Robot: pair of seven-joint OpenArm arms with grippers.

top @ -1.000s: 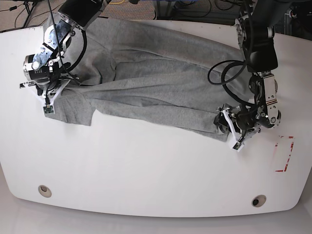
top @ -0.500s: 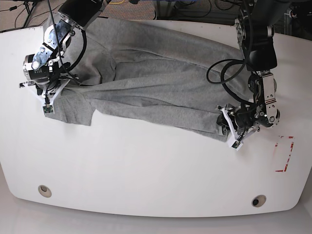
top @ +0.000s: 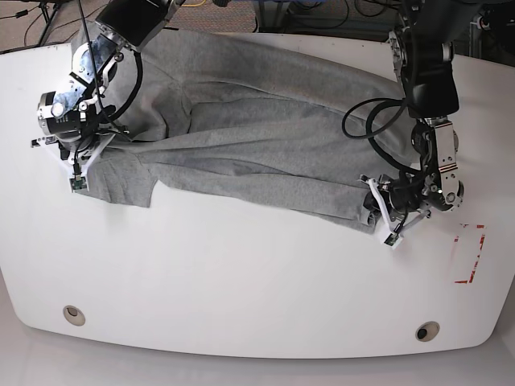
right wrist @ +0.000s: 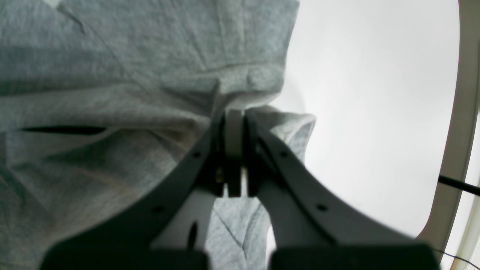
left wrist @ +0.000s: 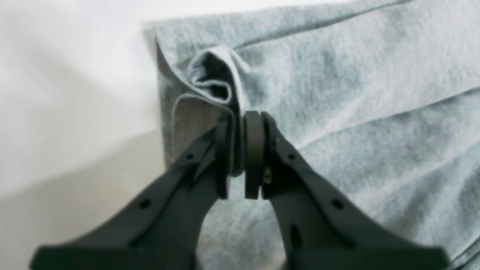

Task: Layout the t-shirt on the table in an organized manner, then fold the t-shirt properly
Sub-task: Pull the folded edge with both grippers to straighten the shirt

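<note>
The grey t-shirt [top: 257, 145] lies spread and creased across the back half of the white table [top: 241, 273]. My left gripper [top: 370, 206] is at the shirt's lower right corner. In the left wrist view this left gripper [left wrist: 240, 120] is shut on a folded bit of the t-shirt's [left wrist: 337, 93] edge. My right gripper [top: 101, 139] sits at the shirt's left end, near a sleeve. The right wrist view shows the right gripper [right wrist: 234, 123] shut on bunched fabric of the t-shirt [right wrist: 112, 75], well above the table [right wrist: 375, 112].
Two round grommet holes [top: 73, 314] [top: 426, 330] sit near the table's front edge. A red-outlined rectangle [top: 469, 254] is marked at the right. Cables and equipment crowd the space behind the table's back edge [top: 322, 36].
The left gripper has closed on the shirt's corner and shifted slightly. The right arm and the shirt's left end have stayed put.
</note>
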